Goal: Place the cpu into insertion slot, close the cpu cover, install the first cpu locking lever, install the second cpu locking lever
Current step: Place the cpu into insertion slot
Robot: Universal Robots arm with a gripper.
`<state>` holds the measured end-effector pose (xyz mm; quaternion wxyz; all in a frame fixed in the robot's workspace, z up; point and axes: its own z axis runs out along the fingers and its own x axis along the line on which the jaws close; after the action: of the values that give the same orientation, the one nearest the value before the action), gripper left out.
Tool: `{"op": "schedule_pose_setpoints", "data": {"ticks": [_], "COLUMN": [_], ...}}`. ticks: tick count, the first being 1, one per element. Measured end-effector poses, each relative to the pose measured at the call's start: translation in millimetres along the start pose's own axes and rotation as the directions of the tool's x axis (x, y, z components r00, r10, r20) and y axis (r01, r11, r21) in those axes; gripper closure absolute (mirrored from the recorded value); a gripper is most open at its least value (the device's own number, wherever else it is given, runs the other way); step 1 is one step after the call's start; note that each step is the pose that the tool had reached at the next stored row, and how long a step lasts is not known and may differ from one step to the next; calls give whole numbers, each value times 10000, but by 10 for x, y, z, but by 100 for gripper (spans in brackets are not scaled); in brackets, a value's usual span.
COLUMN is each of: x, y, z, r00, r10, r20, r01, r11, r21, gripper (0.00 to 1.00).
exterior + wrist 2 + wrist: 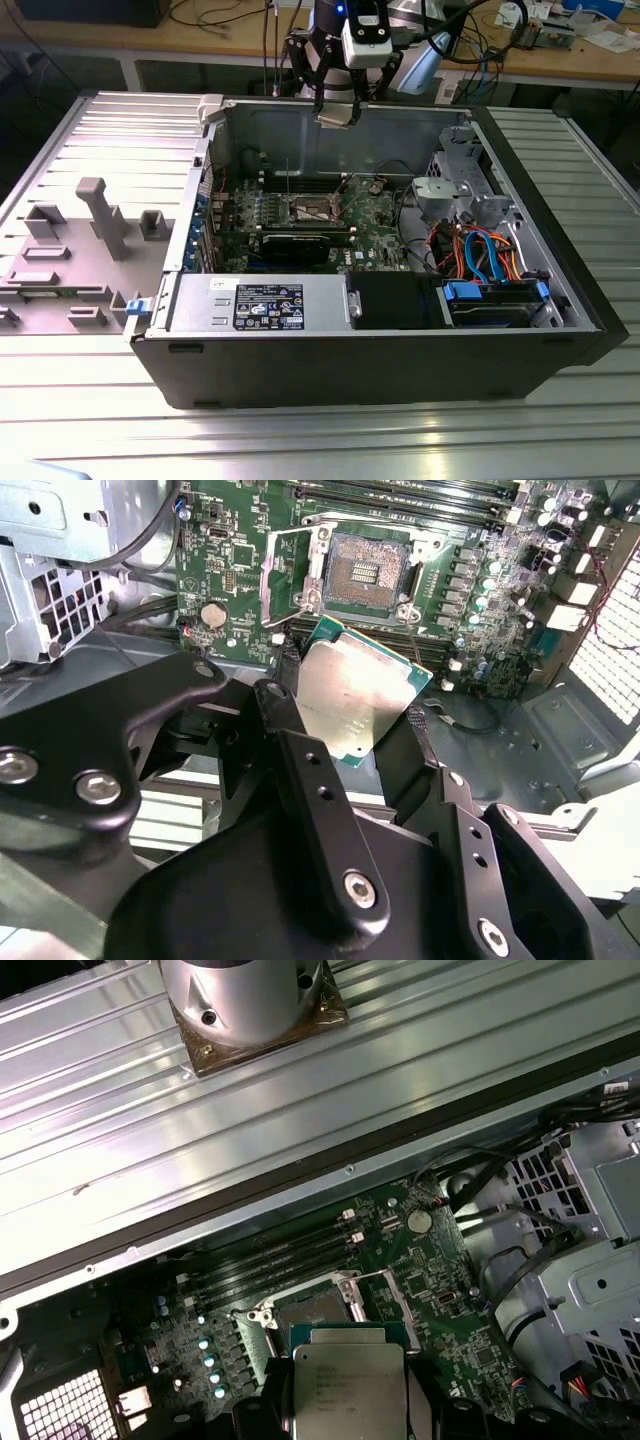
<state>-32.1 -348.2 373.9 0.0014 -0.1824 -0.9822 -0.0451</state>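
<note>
Second wrist view shows the gripper grasping the cpu, apart from the insertion slot.

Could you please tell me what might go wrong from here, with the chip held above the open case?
The gripper clamps the cpu only by its edges, and it looks tilted in the second wrist view, so it might slip or meet the insertion slot skewed, harming its exposed contacts. In the exterior view it hangs close to the case wall and might clip it.
</note>
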Motion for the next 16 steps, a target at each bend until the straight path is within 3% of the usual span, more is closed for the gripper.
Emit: {"op": "schedule_pose_setpoints", "data": {"ticks": [4, 7, 11, 16], "x": [0, 0, 0, 28], "y": [0, 0, 0, -18], "z": [0, 1, 4, 5], "r00": [10000, 9995, 9963, 9957], "r10": [17, 306, 852, 925], "r20": [1, 27, 75, 80], "r01": [-17, -306, -852, -925], "r11": [10000, 9995, 9964, 9957], "r21": [0, -6, -20, -20], "gripper": [45, 45, 45, 45]}}
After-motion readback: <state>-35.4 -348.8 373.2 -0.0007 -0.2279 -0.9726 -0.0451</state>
